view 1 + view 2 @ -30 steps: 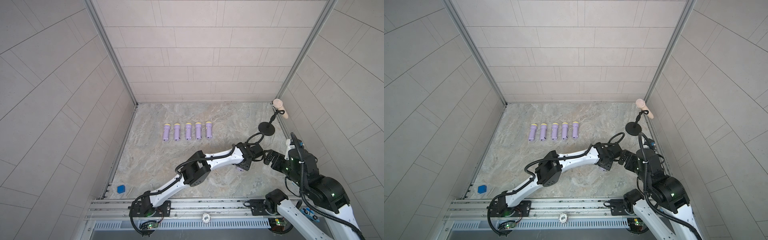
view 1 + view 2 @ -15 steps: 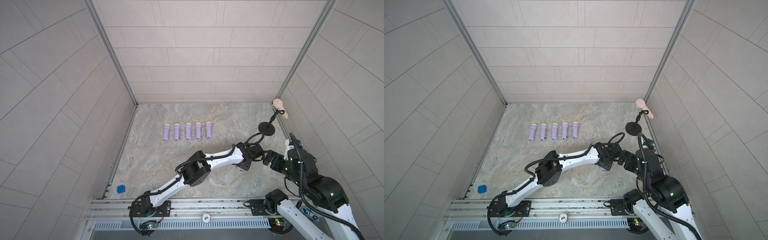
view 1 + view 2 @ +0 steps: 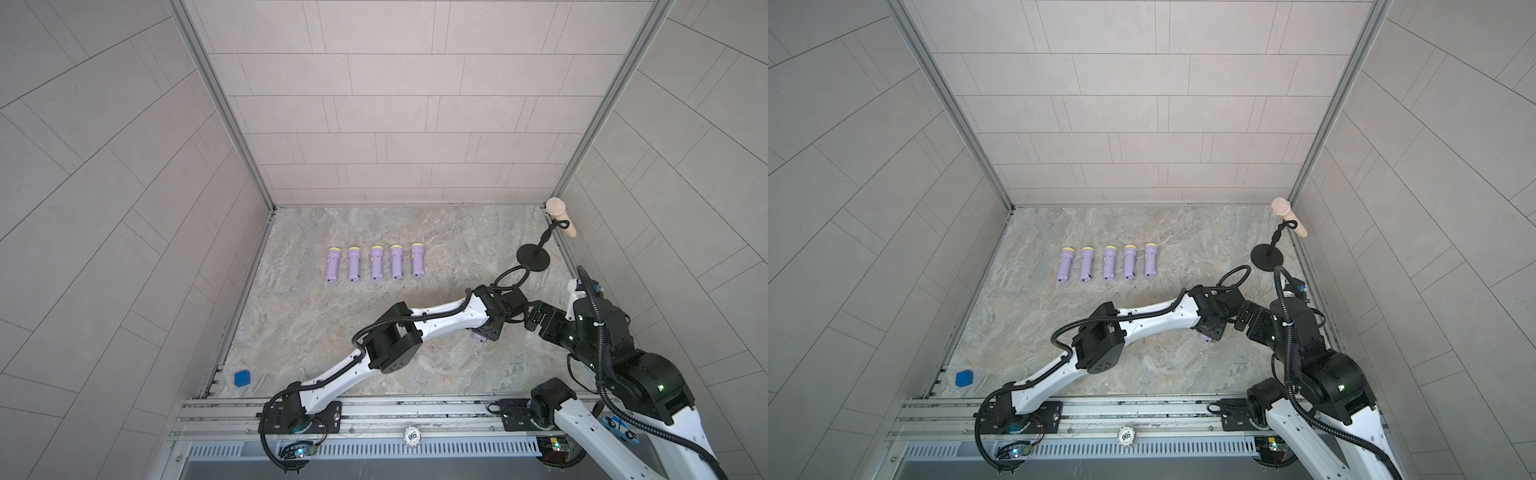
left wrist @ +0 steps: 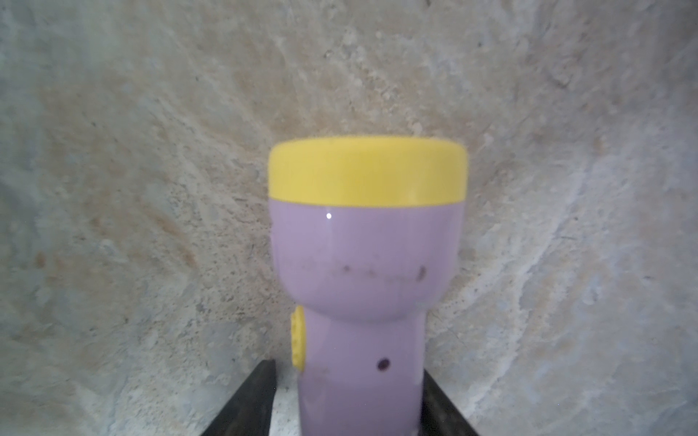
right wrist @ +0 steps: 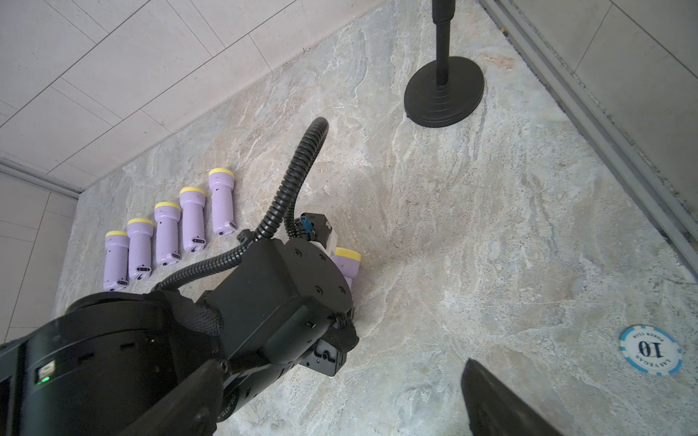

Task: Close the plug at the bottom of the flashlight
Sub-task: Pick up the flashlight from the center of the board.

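Near the right side of the marble table (image 3: 316, 332), the left gripper (image 4: 347, 364) is set around a purple flashlight (image 4: 366, 245) lying on it. Whether the jaws are clenched on the body cannot be told. The right gripper (image 3: 535, 318) is held just beside, its jaws spread wide, released. A row of five flashlights (image 3: 376, 268) is laid well apart, farther back. The plug end is hidden.

On the blue-and-white poker chip (image 5: 650, 350) lying flat on the marble desk (image 5: 528, 226) we read a large "10" at its centre, ringed by "POKER CLUB" and "LAS VEGAS". In both top views a white chip (image 3: 412, 435) (image 3: 1126, 436) on the metal rail (image 3: 374, 419) along the desk's front edge shows "500". Small lettering on the left arm (image 5: 264, 302) is too blurred for us to read.
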Controlling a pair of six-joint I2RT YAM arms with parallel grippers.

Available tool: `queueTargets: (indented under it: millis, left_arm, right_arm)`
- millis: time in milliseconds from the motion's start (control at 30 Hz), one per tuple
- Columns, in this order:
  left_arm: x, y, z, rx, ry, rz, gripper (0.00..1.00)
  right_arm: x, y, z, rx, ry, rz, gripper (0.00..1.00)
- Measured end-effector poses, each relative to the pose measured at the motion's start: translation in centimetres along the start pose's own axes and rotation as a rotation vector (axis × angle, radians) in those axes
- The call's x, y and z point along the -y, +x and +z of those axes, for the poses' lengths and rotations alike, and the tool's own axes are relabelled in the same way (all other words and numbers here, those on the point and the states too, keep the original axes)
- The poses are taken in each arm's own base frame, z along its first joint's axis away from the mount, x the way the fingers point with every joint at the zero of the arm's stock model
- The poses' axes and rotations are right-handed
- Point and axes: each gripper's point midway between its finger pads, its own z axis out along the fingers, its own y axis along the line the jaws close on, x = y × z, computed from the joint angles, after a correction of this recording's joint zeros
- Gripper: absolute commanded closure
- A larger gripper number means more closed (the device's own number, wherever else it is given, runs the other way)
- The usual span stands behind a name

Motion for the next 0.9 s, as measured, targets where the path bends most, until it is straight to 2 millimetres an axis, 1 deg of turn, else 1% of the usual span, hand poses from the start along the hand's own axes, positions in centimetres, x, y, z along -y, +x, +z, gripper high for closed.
queueTargets:
  millis: [33, 133, 667, 867, 900]
  left_arm:
    - [0.0, 0.0, 0.0, 0.0, 0.0, 0.0, 0.46]
    - [-0.05, -0.01, 0.02, 0.001, -0.003, 0.001, 0.49]
    - [-0.24, -0.09, 0.1, 0.005, -0.012, 0.0, 0.57]
    - [-0.24, -0.12, 0.08, 0.007, -0.013, 0.0, 0.63]
    - [-0.24, -0.13, 0.07, 0.007, -0.013, 0.0, 0.67]
  right_arm:
    - [-0.02, 0.01, 0.0, 0.0, -0.001, 0.0, 0.0]
    - [-0.07, -0.04, 0.0, 0.001, -0.004, 0.001, 0.01]
    - [-0.23, 0.06, 0.28, 0.001, -0.013, 0.002, 0.01]
    - [-0.3, 0.06, 0.23, 0.002, -0.018, 0.003, 0.0]
    - [-0.31, 0.06, 0.23, 0.002, -0.019, 0.003, 0.0]
